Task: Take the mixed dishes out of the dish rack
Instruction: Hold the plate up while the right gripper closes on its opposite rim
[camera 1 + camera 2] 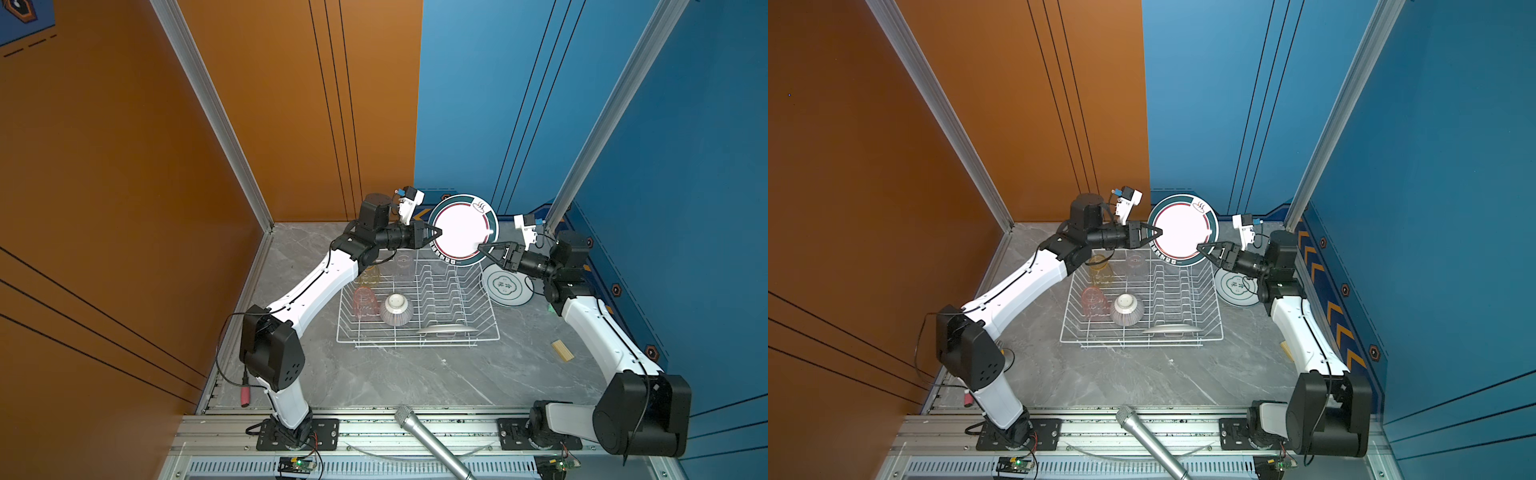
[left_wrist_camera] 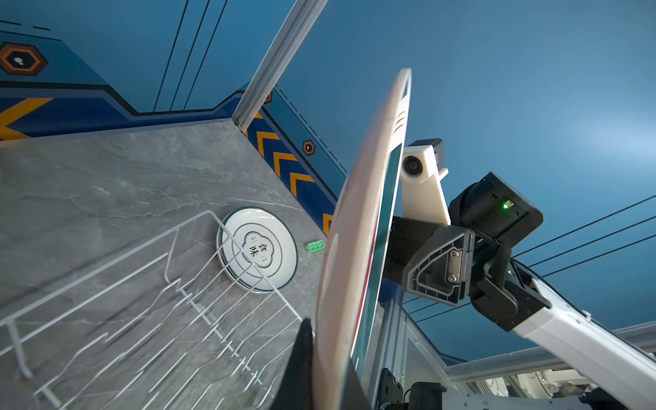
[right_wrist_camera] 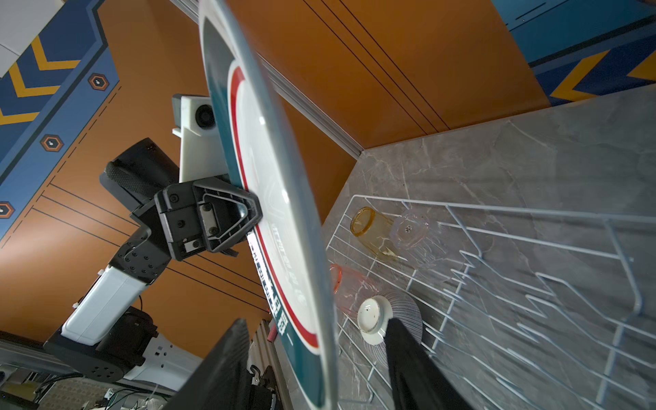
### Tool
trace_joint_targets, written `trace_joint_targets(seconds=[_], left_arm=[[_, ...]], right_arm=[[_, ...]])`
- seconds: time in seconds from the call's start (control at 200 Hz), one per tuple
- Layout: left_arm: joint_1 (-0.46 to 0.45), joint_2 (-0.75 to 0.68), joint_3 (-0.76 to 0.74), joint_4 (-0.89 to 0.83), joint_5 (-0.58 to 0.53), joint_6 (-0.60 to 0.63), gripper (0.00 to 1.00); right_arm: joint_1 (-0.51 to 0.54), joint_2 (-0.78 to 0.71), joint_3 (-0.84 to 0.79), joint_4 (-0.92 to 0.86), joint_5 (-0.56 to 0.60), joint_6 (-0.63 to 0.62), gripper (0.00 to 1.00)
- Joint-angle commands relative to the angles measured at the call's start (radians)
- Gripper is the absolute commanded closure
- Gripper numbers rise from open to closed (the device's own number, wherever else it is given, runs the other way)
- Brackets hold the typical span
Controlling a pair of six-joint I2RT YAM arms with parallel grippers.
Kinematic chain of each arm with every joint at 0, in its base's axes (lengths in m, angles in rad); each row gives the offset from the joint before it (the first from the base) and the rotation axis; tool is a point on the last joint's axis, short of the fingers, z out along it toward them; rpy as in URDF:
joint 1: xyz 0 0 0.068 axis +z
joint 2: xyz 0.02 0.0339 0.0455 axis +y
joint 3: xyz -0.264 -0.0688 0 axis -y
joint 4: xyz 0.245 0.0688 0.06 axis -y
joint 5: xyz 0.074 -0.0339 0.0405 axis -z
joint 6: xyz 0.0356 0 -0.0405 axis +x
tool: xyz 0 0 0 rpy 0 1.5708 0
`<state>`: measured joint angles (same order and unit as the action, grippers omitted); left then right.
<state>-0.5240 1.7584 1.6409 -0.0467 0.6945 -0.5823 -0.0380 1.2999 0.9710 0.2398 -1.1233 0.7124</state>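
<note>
Both arms have white shell links and black joint housings, the left arm (image 1: pixel 307 286) at frame left, the right arm (image 1: pixel 598 332) at frame right. Thin black cables run along them (held by small clips). The left gripper (image 1: pixel 440 232) and right gripper (image 1: pixel 480 248) have black triangular fingers.

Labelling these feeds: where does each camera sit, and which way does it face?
Both top views: high near the base rail, looking down on the dish rack; left arm and right arm show.
Left wrist: on the left arm, facing across the rack to the right hand and black-character plate; own fingertip shows.
Right wrist: on the right arm, facing the left hand, amber tumbler, striped bowl; own fingers show.
Shared: both wrist views see the dark-rimmed plate edge-on in the left hand.
</note>
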Motion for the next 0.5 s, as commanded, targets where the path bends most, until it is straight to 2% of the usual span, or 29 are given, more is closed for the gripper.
trace_joint_targets(seconds=[0.0,0.185,0.496], left_arm=[[-0.005,0.021,-0.013,0.171,0.078,-0.105,1.0],[-0.014,0.039,-0.013,0.207,0.089,-0.134,1.0],[-0.028,0.059,-0.009,0.219,0.102,-0.149,1.0]], right_arm=[[0.006,0.012,-0.012,0.104,-0.018,0.056,0.46],[0.004,0.032,-0.018,0.186,-0.011,0.119,0.62],[0.001,0.047,-0.023,0.263,0.003,0.182,0.83]])
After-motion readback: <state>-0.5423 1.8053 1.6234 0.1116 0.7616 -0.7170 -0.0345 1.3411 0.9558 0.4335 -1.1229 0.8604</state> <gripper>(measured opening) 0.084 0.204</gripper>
